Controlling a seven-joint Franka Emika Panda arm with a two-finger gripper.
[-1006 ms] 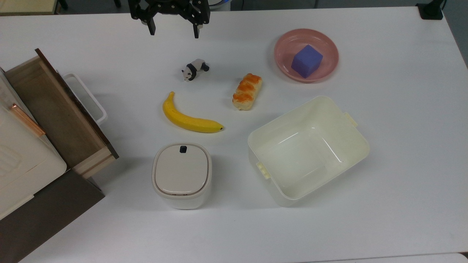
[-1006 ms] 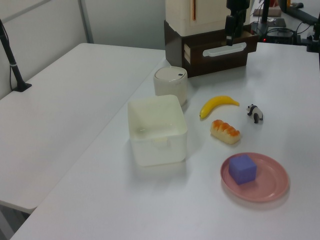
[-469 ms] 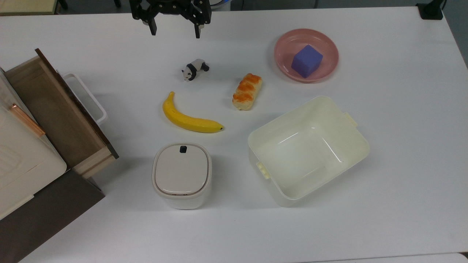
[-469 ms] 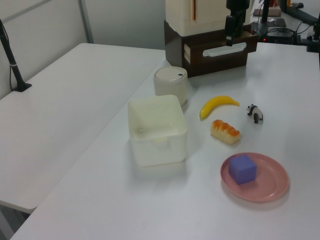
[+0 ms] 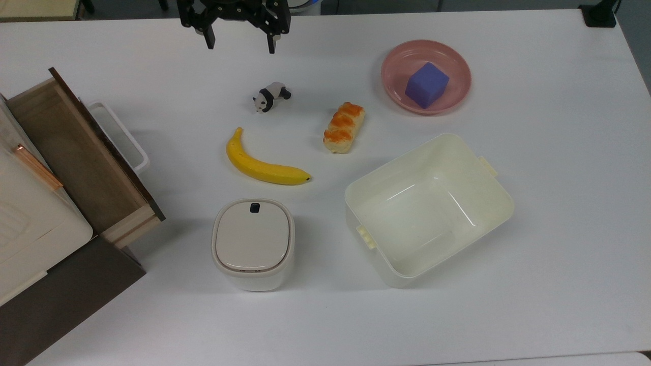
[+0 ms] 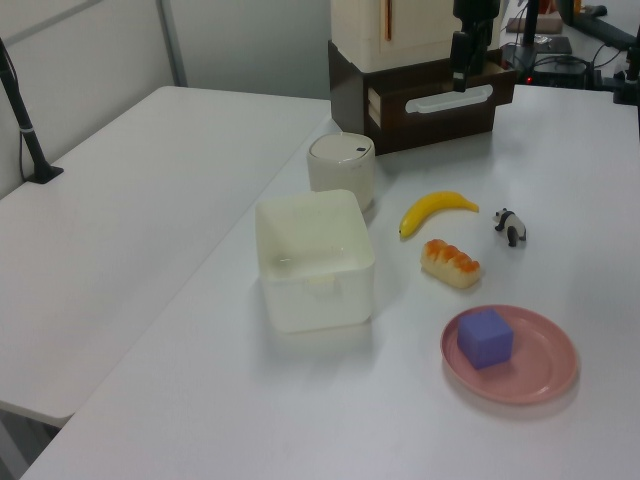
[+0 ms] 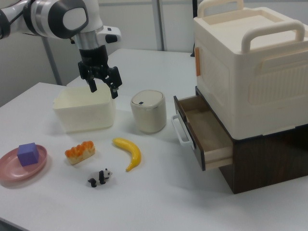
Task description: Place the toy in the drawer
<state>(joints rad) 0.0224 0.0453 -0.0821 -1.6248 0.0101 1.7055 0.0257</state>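
Note:
The toy, a small black-and-white panda [image 5: 271,96] [image 6: 510,226] [image 7: 99,178], stands on the white table between the banana and the table's far edge in the top view. The drawer [image 5: 76,152] [image 7: 204,130] [image 6: 440,100] is pulled out and nothing lies on its brown floor; its white loop handle [image 5: 122,134] faces the table. My gripper [image 5: 239,44] [image 7: 103,88] hangs open in the air, above and beyond the panda at the top view's upper edge, holding nothing.
A yellow banana [image 5: 262,162] and an orange-topped bread loaf [image 5: 344,127] lie near the panda. A pink plate [image 5: 452,94] holds a purple cube [image 5: 426,85]. A cream tub [image 5: 430,208] and a lidded white bin [image 5: 253,244] stand nearer the top view's bottom.
The gripper has not moved. The objects have not moved.

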